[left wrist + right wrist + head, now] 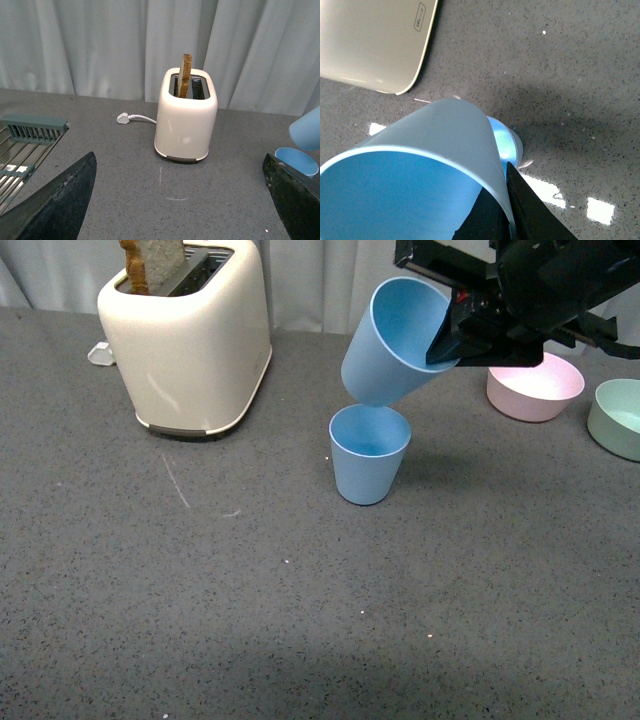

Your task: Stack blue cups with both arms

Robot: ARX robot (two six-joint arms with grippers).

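The right fingers (452, 344) pinched the rim of the tilted blue cup (393, 342). Its base pointed to 7 o'clock, just over the mouth of the upright blue cup (369, 458) on the table (200, 590). The left fingers (55, 200) hung spread, empty, farther away.

A dark grey speckled countertop (200, 590) fills the scene, with a few pale scratches and crumbs on it. Pleated off-white curtains (100, 45) hang along its far edge. A cream toaster (190, 340) stands near the back with a slice of toast (186, 75) sticking up from one slot, and its white plug (123, 118) lies loose beside it. A wire dish rack (25, 145) sits off to one side. Overhead light throws bright reflections (600, 210) on the surface.
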